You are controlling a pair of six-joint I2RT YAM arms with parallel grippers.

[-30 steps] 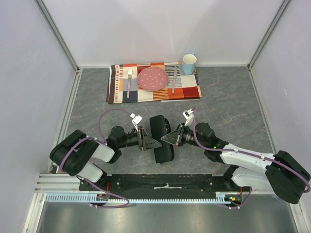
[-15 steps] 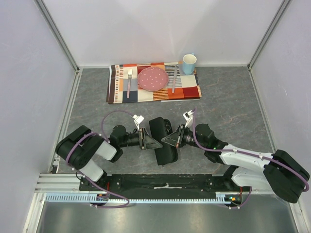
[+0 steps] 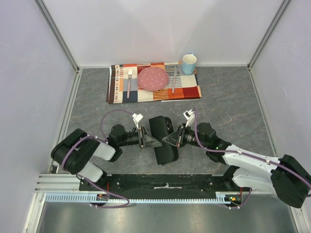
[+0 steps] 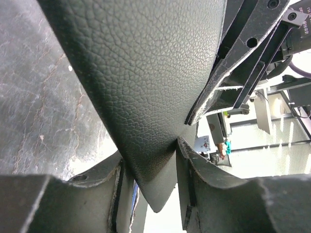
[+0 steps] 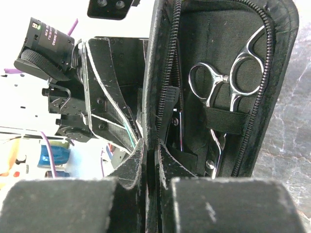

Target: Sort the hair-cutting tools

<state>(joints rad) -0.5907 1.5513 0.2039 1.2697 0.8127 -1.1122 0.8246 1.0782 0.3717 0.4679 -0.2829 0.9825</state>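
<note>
A black zip case [image 3: 163, 141] is held partly open above the table between my two arms. In the right wrist view its lining [image 5: 277, 73] holds silver scissors [image 5: 228, 87] with ring handles under an elastic strap, and a second slim metal piece [image 5: 181, 130] sits in a pocket beside them. My right gripper [image 5: 150, 145] is shut on the edge of the case's near flap. My left gripper [image 4: 148, 155] has the corner of the other leather flap [image 4: 146, 73] wedged between its fingers. Both grippers meet at the case in the top view, left [image 3: 156, 143] and right [image 3: 168, 140].
At the back lies a striped placemat [image 3: 189, 91] with a fork [image 3: 129, 80], a pink plate [image 3: 153, 78] and a knife [image 3: 174, 80]. A light blue cup [image 3: 189, 63] stands at its right corner. Grey walls enclose the table on three sides.
The left gripper's jaws have narrowed onto the case's flap. The left arm shifted slightly, and the case has stayed between the grippers. The right gripper has kept its hold.
</note>
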